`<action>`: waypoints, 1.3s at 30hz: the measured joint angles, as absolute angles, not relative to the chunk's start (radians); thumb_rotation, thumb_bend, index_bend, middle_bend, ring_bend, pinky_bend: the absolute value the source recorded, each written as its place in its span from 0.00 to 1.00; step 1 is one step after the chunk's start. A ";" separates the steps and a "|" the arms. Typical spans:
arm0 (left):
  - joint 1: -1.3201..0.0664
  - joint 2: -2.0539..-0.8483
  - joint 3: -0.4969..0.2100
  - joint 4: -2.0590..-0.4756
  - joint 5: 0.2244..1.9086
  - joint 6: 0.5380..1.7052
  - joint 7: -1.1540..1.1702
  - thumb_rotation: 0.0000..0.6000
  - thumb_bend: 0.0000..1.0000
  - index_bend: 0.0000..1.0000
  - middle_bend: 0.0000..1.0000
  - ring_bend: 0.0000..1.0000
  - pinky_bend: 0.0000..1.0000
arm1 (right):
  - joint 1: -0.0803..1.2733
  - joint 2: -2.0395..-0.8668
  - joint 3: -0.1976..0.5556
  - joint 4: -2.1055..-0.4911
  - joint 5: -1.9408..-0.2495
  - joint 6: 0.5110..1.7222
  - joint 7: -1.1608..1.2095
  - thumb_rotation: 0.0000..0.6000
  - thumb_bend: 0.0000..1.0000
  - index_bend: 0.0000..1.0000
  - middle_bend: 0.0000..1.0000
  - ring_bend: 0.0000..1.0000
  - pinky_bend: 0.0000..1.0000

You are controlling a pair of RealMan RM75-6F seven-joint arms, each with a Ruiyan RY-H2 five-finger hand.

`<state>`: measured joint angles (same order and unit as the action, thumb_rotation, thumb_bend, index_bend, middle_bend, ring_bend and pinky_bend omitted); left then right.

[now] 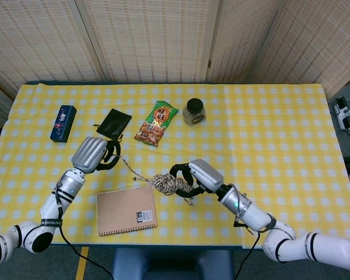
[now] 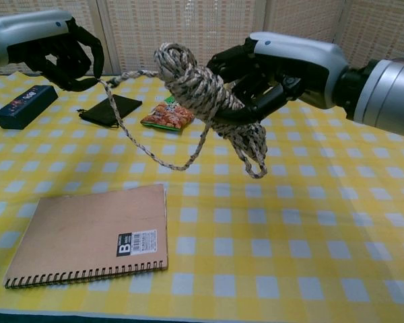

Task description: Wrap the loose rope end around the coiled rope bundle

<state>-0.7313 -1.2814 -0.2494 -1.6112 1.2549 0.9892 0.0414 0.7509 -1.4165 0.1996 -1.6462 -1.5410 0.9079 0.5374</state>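
Observation:
My right hand [image 1: 197,175] [image 2: 283,67] holds the coiled rope bundle [image 1: 169,184] [image 2: 202,94] in the air above the table, just right of the notebook's top edge. The bundle is speckled beige and brown, with a loop dangling below the fingers. Its loose end [image 1: 134,170] [image 2: 121,114] runs left and up to my left hand [image 1: 95,155] [image 2: 50,47], which pinches it above the table near the black pouch. In the chest view the strand sags in a loop between the two hands.
A brown spiral notebook [image 1: 126,210] [image 2: 94,232] lies at the front left. Farther back lie a black pouch [image 1: 114,123] [image 2: 110,109], a snack bag [image 1: 156,122] [image 2: 167,116], a round jar [image 1: 193,111] and a dark blue box [image 1: 63,123] [image 2: 23,106].

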 measured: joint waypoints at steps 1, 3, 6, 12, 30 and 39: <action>-0.739 -1.278 -0.254 -1.627 1.255 0.990 0.059 1.00 0.69 0.70 0.86 0.76 0.75 | 0.757 -1.417 0.196 -1.652 -1.538 0.898 0.527 1.00 0.68 0.85 0.72 0.76 0.67; -0.750 -1.275 -0.261 -1.651 1.255 0.993 0.083 1.00 0.69 0.70 0.86 0.76 0.75 | 0.769 -1.419 0.188 -1.662 -1.530 0.879 0.502 1.00 0.68 0.85 0.72 0.75 0.67; -0.766 -1.272 -0.276 -1.689 1.253 1.000 0.110 1.00 0.69 0.69 0.86 0.76 0.75 | 0.783 -1.428 0.181 -1.669 -1.508 0.854 0.462 1.00 0.68 0.85 0.72 0.76 0.67; -0.795 -1.270 -0.307 -1.753 1.247 1.012 0.130 1.00 0.69 0.68 0.86 0.76 0.75 | 0.813 -1.464 0.182 -1.674 -1.413 0.799 0.376 1.00 0.68 0.85 0.72 0.76 0.67; -0.814 -1.239 -0.319 -1.927 1.234 0.977 -0.013 1.00 0.68 0.69 0.86 0.77 0.75 | 0.889 -1.661 0.252 -1.622 -1.000 0.750 0.160 1.00 0.68 0.88 0.74 0.77 0.69; -0.807 -1.226 -0.294 -1.946 1.263 0.963 -0.073 1.00 0.68 0.68 0.86 0.76 0.75 | 0.898 -1.747 0.304 -1.568 -0.892 0.763 0.184 1.00 0.69 0.88 0.74 0.77 0.69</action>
<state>-0.8069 -1.2262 -0.2942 -1.9456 1.2630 0.9626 -0.0733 0.8982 -1.7472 0.3037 -1.5684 -0.8921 0.7627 0.1841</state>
